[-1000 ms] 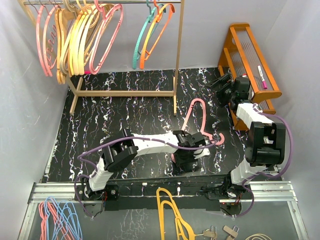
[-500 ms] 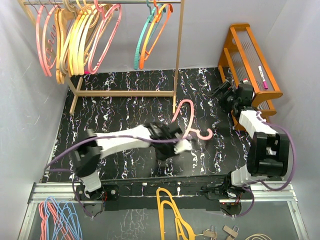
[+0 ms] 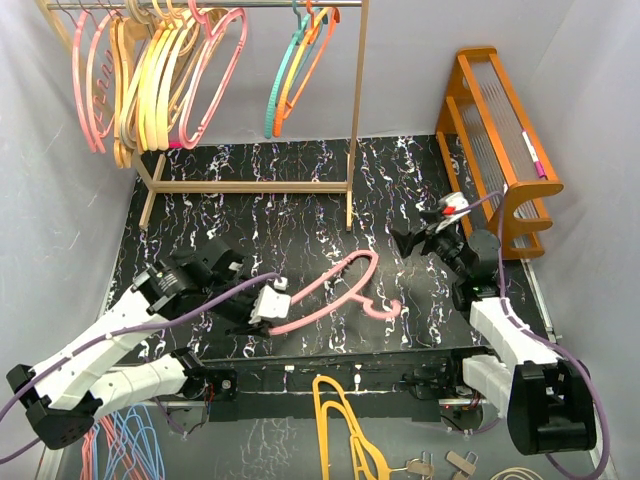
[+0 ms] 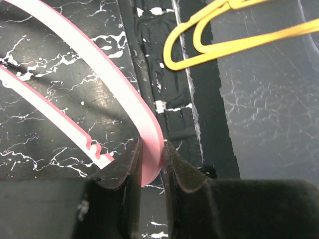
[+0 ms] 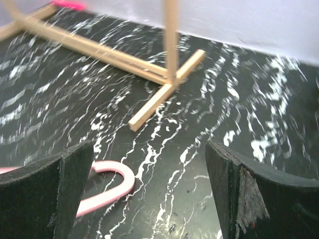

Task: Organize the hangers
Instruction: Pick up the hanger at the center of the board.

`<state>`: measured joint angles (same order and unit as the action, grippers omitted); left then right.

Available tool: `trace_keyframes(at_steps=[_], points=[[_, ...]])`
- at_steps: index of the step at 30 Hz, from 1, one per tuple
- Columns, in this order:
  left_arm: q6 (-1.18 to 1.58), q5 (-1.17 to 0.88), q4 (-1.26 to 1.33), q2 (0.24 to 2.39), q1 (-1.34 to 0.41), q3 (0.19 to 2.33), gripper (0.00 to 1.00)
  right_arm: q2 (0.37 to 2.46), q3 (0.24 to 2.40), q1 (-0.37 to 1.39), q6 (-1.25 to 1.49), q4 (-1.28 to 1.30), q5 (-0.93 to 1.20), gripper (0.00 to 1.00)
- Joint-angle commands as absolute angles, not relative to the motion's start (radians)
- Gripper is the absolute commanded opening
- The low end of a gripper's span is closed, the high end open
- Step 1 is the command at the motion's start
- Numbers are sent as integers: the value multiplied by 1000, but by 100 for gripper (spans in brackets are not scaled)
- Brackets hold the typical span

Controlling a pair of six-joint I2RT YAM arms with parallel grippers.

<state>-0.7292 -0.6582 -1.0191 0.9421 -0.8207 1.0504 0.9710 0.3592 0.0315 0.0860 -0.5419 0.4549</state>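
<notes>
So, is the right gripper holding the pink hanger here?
No, the right gripper stands wide open over the black mat, while the pink hanger is pinched in the left gripper.

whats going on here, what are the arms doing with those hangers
The left hand is pinched on one end of a pink hanger, which stretches across the black mat with its hook end toward the right arm. The right hand is open and empty, hovering over the mat near that hook. Many other hangers hang on the wooden rack at the back.
</notes>
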Motion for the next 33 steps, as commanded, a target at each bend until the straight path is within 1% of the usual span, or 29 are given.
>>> trace_keyframes(at_steps=[1,4,7,8,10,13,14,20,23,26,33], points=[[-835,-704,-1101,892,-812,1059,0,1017,385,74,-298,-637,752,98],[-833,-681,-1121,896,-810,1082,0,1056,396,75,-405,-564,820,98],[-831,-648,-1109,859,-811,1085,0,1121,504,75,-627,-255,821,98],[-838,-636,-1110,845,-811,1085,0,1137,529,88,-704,-152,776,98],[-850,-610,-1116,822,-811,1079,0,1158,536,144,-807,-99,673,99],[-875,-579,-1130,801,-811,1061,0,1192,595,177,-912,84,624,98],[-878,-572,-1128,797,-810,1052,0,1188,590,188,-931,102,610,99],[-886,-577,-1103,788,-811,1015,0,1137,508,276,-935,26,556,98],[-899,-583,-1100,797,-811,1011,0,1200,516,350,-963,17,532,98],[-904,-580,-1092,802,-811,999,0,1268,515,400,-954,-45,544,98],[-880,-588,-1073,812,-810,988,0,1382,516,472,-964,-201,510,99]])
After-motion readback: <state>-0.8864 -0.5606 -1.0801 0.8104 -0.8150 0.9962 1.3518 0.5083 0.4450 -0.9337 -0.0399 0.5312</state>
